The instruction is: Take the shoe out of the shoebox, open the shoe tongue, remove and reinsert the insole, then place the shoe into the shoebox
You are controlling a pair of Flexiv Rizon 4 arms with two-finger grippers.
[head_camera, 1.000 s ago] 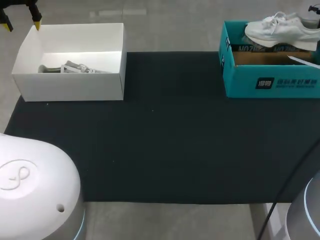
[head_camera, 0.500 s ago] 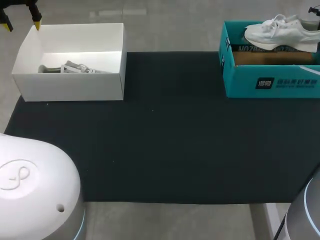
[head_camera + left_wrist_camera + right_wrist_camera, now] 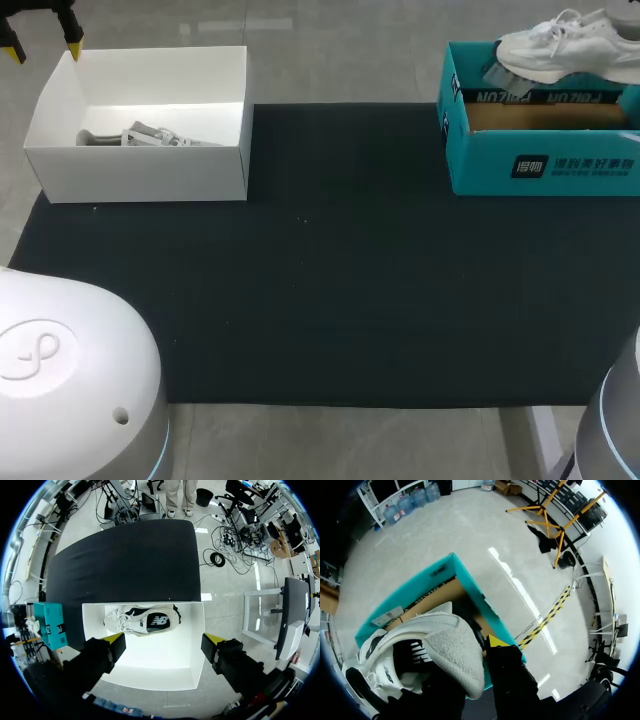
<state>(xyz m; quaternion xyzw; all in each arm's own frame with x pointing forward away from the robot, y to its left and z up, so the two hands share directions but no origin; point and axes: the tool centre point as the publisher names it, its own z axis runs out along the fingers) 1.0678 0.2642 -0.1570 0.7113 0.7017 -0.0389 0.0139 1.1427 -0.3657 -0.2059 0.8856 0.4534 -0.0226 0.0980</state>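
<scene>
A white sneaker (image 3: 562,46) hangs above the teal shoebox (image 3: 540,165) at the far right, toe pointing left. In the right wrist view my right gripper (image 3: 472,655) is shut on the heel collar of the sneaker (image 3: 415,655); one yellow-tipped finger (image 3: 495,641) shows outside the heel and the other is hidden by the shoe. The open teal shoebox (image 3: 447,587) lies below it. My left gripper (image 3: 41,45) stays open above the far left corner of a white box (image 3: 150,170). In its wrist view the left gripper (image 3: 164,642) hangs over the white box (image 3: 150,665) with nothing between its fingers.
A second white shoe (image 3: 142,621) lies inside the white box, also seen as a grey shape (image 3: 150,136) from the head view. A black mat (image 3: 320,270) covers the table between the two boxes.
The sneaker has risen out of the teal shoebox and shifted a little to the right. My left gripper has not moved.
</scene>
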